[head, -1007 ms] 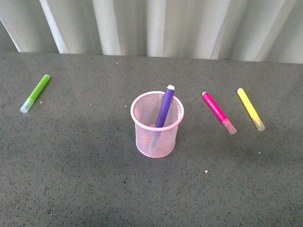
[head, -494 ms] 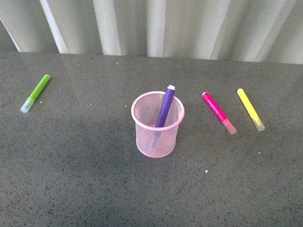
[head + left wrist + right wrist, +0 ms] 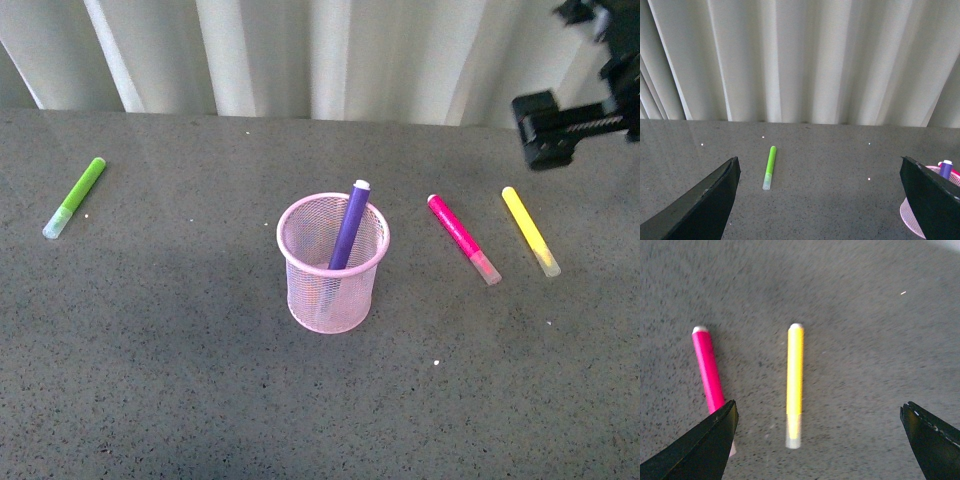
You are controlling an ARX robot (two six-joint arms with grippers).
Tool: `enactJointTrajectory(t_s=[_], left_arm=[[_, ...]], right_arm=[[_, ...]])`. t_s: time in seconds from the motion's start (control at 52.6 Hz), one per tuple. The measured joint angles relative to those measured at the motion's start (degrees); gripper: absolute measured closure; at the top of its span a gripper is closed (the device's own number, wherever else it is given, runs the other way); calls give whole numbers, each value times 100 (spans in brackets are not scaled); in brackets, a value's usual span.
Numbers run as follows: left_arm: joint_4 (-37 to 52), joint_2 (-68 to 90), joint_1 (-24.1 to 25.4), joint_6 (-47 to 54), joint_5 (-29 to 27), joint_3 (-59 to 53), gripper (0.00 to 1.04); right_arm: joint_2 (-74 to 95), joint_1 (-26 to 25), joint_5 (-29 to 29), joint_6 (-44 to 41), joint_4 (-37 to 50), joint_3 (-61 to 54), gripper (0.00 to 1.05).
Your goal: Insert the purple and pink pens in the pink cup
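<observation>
Pink wire mesh forms the cup (image 3: 333,265), which stands upright at the centre of the frame on the grey speckled tabletop (image 3: 200,380). Inside it the purple pen (image 3: 348,228) leans, its pale end poking above the rim. The pink pen (image 3: 462,238) lies flat right of centre, apart from the cup, with the yellow marker (image 3: 529,230) near it further right. A green marker (image 3: 76,196) lies at the left edge. The right arm (image 3: 560,125) shows in the upper right corner. The right pincer (image 3: 819,409) is spread wide and empty above the pink pen and yellow marker. The left pincer (image 3: 820,160) is likewise spread and empty.

Purple pen (image 3: 347,229) tilted inside mesh pink cup (image 3: 331,297); pink pen (image 3: 462,238) flat beside
</observation>
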Motion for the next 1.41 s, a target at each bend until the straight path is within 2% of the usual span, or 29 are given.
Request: enactJointTrajectory(t_s=[0.152,0.437,0.817,1.14,1.406], left_arm=[[0,0,0,0,0,0,7],[0,0,0,0,0,0,7],[0,0,0,0,0,0,7],[0,0,0,0,0,0,7],[0,0,0,0,0,0,7]], right_arm=[[645,203,-256,289,127,96,7],[1399,203,-654,671,170,813,7],[2146,487,-776,852,79,1637,7],[2291,739,-1025,1113,236,1537,7],[2295,710,-1099,1137,483,1257,7]])
